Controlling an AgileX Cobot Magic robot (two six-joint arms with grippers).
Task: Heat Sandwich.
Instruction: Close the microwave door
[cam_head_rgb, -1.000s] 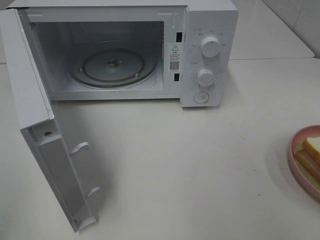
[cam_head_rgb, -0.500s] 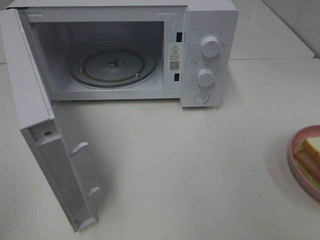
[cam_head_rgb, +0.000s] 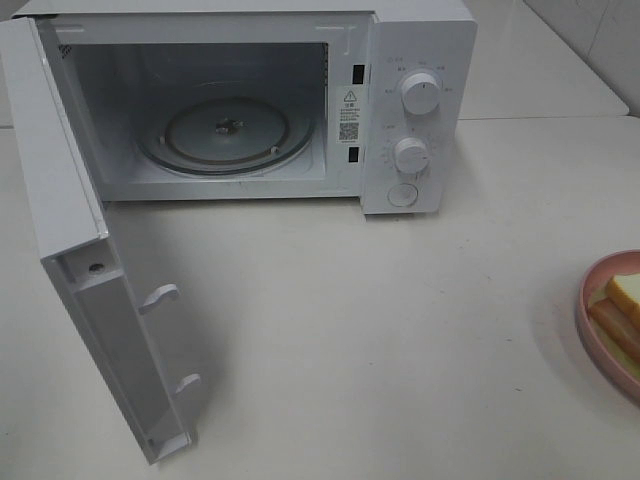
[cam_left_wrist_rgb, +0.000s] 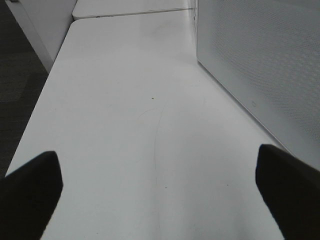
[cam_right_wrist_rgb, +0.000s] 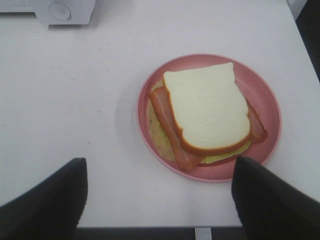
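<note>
Pink plate (cam_right_wrist_rgb: 267, 95): sitting at the right edge of the tabletop (cam_head_rgb: 400, 330), partly cut off in the high view, well apart from the microwave.
Sandwich (cam_right_wrist_rgb: 207, 107): lying flat on that plate, pale bread on top, a reddish-brown strip (cam_right_wrist_rgb: 167, 127) poking out along one side; not yet being touched by anything.
Microwave (cam_head_rgb: 420, 60): standing at the far edge of the tabletop, door (cam_head_rgb: 95, 300) swinging wide toward the left front corner, glass turntable (cam_head_rgb: 225, 135) showing bare inside.
Right claw (cam_right_wrist_rgb: 160, 200): hanging above the tabletop with jaws spread wide and nothing between them; plate and sandwich lying just ahead of the fingertips (cam_right_wrist_rgb: 47, 197), slightly toward one finger rather than centred in the gap.
Left claw (cam_left_wrist_rgb: 160, 192): also spread wide and holding nothing, hovering over bare tabletop on the far side of the open door; sandwich nowhere in its view.
Nearer arm: clearly the right one, judging by both views.
Long axis: running along the strip, roughly in line with the reach of the right claw, so probably needing the jaws closing across the plate rim or the short width of the bread.
Step in hand: likely lining up on the plate before carrying it across the tabletop to the cavity.
Progress: early, with heating not yet begun.
</note>
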